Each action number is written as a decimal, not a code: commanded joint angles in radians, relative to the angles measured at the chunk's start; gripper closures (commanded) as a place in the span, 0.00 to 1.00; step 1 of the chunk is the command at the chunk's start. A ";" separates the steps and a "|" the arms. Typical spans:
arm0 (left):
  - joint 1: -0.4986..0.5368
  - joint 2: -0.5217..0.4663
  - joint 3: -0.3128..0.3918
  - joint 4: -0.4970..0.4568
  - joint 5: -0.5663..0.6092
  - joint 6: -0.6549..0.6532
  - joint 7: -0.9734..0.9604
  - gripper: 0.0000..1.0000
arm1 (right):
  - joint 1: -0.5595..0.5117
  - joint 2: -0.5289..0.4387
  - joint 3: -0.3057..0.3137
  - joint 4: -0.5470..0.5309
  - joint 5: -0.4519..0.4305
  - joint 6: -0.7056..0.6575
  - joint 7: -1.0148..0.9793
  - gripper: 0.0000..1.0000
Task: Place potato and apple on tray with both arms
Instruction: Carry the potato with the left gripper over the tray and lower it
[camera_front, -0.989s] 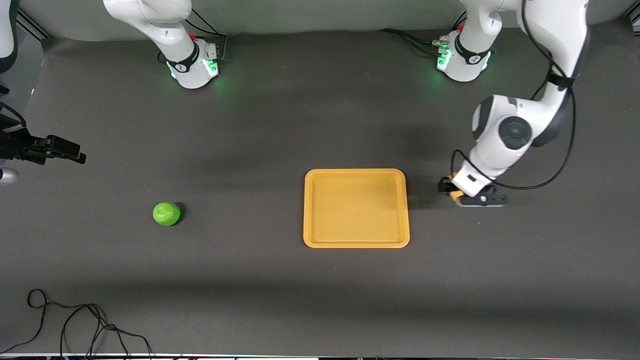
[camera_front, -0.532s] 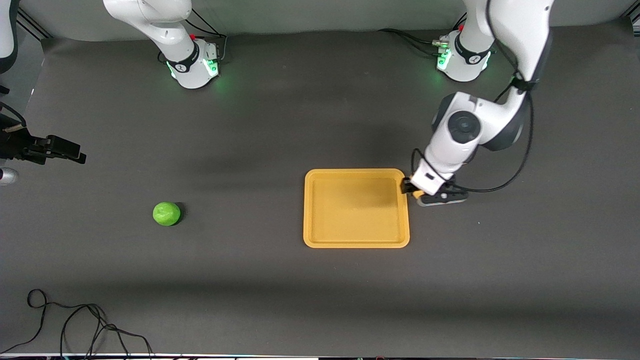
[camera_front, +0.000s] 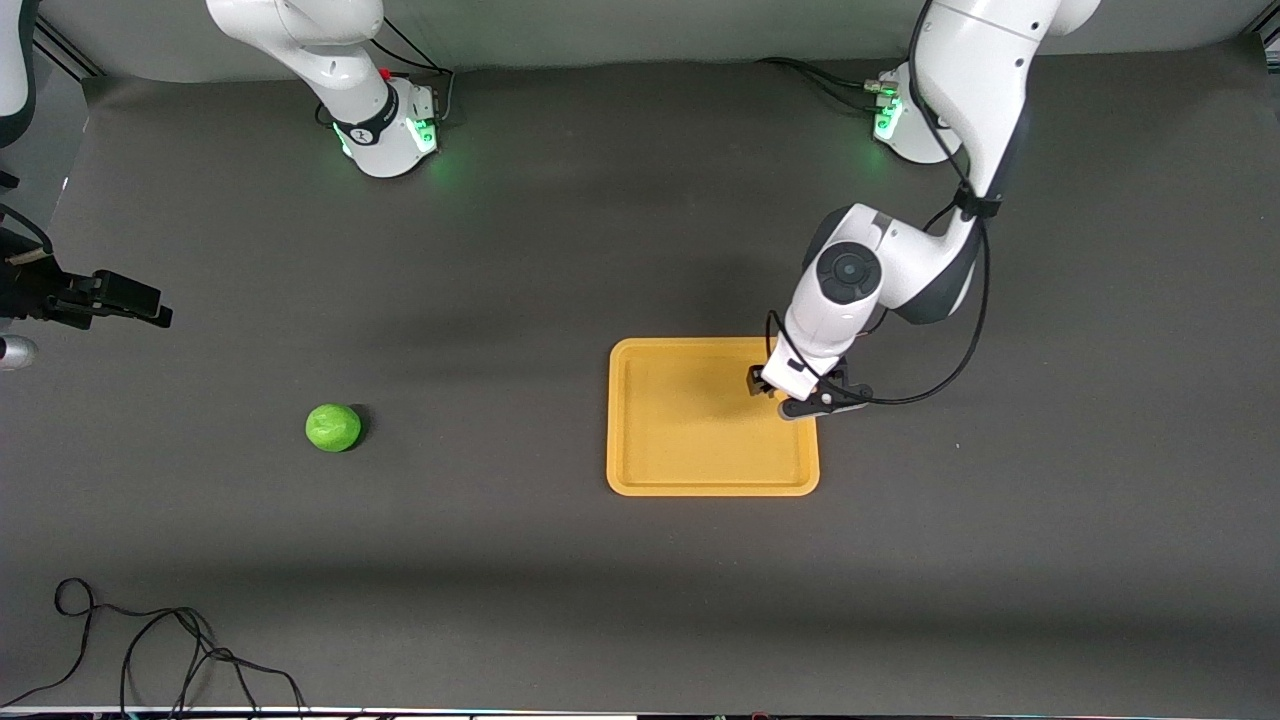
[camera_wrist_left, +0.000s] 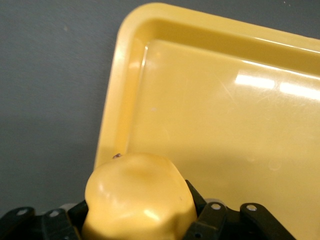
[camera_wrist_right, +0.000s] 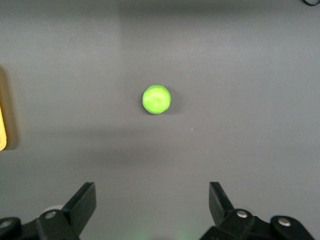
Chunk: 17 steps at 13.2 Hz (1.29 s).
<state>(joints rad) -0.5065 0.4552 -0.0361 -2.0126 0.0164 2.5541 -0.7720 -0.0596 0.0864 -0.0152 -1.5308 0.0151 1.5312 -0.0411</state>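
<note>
Yellow-tan potato (camera_wrist_left: 137, 197) sits clamped in our left gripper (camera_front: 778, 392), over the tray (camera_front: 680, 470) corner nearest the left arm. Our green apple (camera_front: 333, 427) lies toward the right arm's end; the right gripper (camera_wrist_right: 152, 210) waits above it, jaws apart.

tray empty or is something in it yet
Empty. The tray shows only bare floor; the potato is clamped in the left tool above its rim, and the apple sits on the table.
</note>
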 joint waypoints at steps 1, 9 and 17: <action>-0.039 0.069 0.018 0.029 0.007 0.064 -0.062 0.46 | 0.000 -0.004 0.003 -0.008 -0.012 0.010 -0.017 0.00; -0.064 0.125 0.025 0.032 0.013 0.126 -0.093 0.13 | 0.000 -0.004 0.001 -0.008 -0.012 0.010 -0.019 0.00; -0.049 0.105 0.028 0.093 0.063 0.016 -0.079 0.03 | -0.002 -0.004 0.000 -0.008 -0.012 0.010 -0.022 0.00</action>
<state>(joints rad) -0.5480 0.5770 -0.0215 -1.9637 0.0386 2.6556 -0.8367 -0.0597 0.0869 -0.0152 -1.5319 0.0151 1.5312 -0.0412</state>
